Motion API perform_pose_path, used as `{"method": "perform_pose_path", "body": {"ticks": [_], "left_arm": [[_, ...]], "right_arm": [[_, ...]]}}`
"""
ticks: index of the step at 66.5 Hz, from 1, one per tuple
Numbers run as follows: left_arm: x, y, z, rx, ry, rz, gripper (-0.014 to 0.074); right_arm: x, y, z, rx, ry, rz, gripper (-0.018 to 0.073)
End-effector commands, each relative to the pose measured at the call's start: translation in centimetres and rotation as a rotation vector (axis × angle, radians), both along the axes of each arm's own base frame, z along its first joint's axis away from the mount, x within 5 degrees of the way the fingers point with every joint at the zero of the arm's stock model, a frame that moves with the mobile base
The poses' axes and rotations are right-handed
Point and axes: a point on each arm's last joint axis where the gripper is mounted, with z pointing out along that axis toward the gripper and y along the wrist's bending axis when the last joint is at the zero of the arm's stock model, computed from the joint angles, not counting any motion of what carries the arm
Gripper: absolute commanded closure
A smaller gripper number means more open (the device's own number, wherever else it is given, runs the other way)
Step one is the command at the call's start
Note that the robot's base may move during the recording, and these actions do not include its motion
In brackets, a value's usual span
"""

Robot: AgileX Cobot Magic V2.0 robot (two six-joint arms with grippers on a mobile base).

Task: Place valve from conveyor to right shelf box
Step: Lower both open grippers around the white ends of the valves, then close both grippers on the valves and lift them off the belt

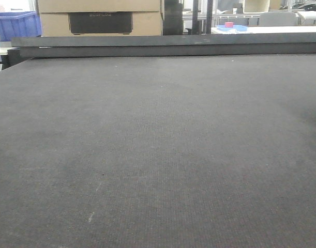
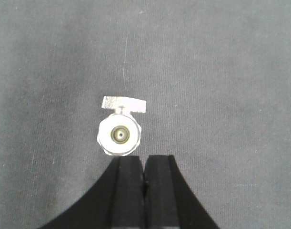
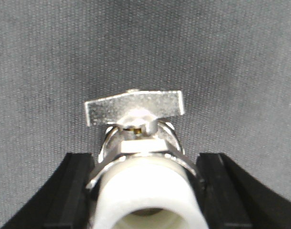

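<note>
The conveyor [image 1: 158, 155] is a wide dark grey woven belt that fills the front view; no valve or arm shows there. In the left wrist view a silver valve [image 2: 119, 135] stands on the belt, its round end towards the camera and its flat handle beyond it. My left gripper [image 2: 144, 160] is shut and empty, with its tips just short of that valve. In the right wrist view my right gripper [image 3: 145, 162] is shut on a silver valve [image 3: 135, 112] with a white end, one black finger pressed against each side. I cannot tell whether both views show the same valve.
A dark rail [image 1: 168, 45] runs along the belt's far edge. Behind it stand cardboard boxes [image 1: 101, 18], a blue crate [image 1: 15, 23] at the far left, and a white table with a blue and red item [image 1: 230, 26] at the back right.
</note>
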Motion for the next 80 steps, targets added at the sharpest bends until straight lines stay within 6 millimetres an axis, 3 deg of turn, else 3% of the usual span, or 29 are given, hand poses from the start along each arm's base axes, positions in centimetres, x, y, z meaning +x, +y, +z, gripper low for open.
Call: {"method": "perform_pose_path", "body": {"ticks": [1,7,18,34,54,60,73,80], "left_arm": [[0.0,0.0,0.2,-0.01,-0.008,0.007,0.0707],[0.0,0.0,0.2,-0.01,-0.008,0.007,0.0707],[0.0,0.0,0.2,-0.01,-0.008,0.007,0.0707],[-0.1,0.0,0.2,-0.009,0.003,0.007,0.0707],[-0.4,0.3,0.1,0.03,0.035,0.01,0.0694],[-0.4,0.5,0.1,0.045,0.036,0.011,0.0595],[0.3,0.4,0.4,0.043,-0.04,0.005,0.0157],[0.9,0.4,-0.1,0.051,-0.031,0.003,0.0035]], "right_arm": [[0.0,-0.2,0.0,-0.008,-0.002,0.009,0.0538],[0.0,-0.2,0.0,-0.008,-0.002,0.009,0.0635],[0.0,-0.2,0.0,-0.008,-0.002,0.009,0.0726],[-0.1,-0.2,0.2,-0.008,-0.002,0.009,0.0728],[-1.0,-0.1,2.0,-0.008,-0.068,0.009,0.0728],[-1.1,-0.1,2.2,-0.009,-0.074,0.009,0.0728],[-1.1,-0.1,2.3,-0.007,-0.076,0.009,0.0728],[-1.1,-0.1,2.3,-0.003,-0.076,0.007,0.0728]]}}
